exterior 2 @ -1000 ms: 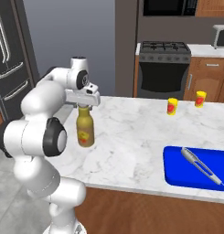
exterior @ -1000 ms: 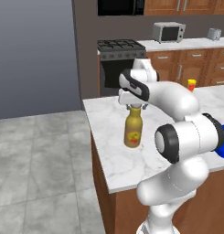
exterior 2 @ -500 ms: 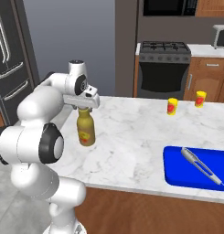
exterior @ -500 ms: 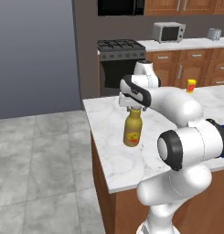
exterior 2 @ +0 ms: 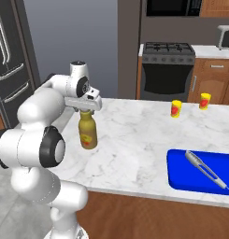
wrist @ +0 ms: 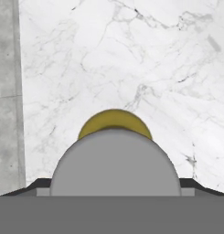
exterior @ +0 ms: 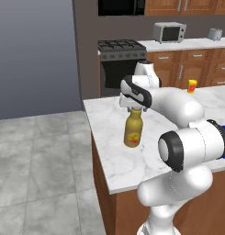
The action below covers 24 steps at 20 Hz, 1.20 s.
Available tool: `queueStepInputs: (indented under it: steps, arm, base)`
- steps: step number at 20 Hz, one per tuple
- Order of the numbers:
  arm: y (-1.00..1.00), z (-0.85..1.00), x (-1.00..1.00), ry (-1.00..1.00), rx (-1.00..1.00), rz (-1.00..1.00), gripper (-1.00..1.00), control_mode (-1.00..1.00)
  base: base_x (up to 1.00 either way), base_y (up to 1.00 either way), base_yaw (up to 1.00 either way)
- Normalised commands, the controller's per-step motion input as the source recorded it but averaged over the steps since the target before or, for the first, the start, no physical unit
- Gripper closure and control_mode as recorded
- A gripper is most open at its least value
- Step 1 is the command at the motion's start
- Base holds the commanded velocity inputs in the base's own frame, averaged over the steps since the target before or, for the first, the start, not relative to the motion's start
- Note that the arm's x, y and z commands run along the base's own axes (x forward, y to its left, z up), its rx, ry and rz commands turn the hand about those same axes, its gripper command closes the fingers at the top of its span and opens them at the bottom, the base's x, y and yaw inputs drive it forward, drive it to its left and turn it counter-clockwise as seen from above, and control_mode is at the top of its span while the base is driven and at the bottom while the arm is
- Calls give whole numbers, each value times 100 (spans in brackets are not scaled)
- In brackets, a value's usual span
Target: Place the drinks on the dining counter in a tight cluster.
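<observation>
On the counter (exterior: 115,151), near its left edge, the yellow bottle (exterior: 133,129) stands upright on the marble. Directly above it is the end effector (exterior: 134,109), pointing down, its jaws spread wide on both sides of the bottle's top (wrist: 115,163), not closed on it. Two small yellow containers (exterior 2: 176,108) stand well apart at the far side. A blue tray (exterior 2: 181,175) with a pen-like tool (exterior 2: 204,169) lies to the right.
</observation>
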Motion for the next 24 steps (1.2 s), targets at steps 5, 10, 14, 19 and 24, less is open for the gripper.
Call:
queueStepInputs:
  steps: [5, 10, 14, 19, 24]
  arm:
    - [0, 0, 0, 0, 0, 0, -100, -100]
    - [0, 0, 0, 0, 0, 0, -100, -100]
    - [0, 0, 0, 0, 0, 0, -100, -100]
    - [0, 0, 0, 0, 0, 0, -100, -100]
    - [0, 0, -33, -1, 0, 0, -100, -100]
  base:
    - [0, 0, 0]
    - [0, 0, 0]
    - [0, 0, 0]
    - [0, 0, 0]
    - [0, 0, 0]
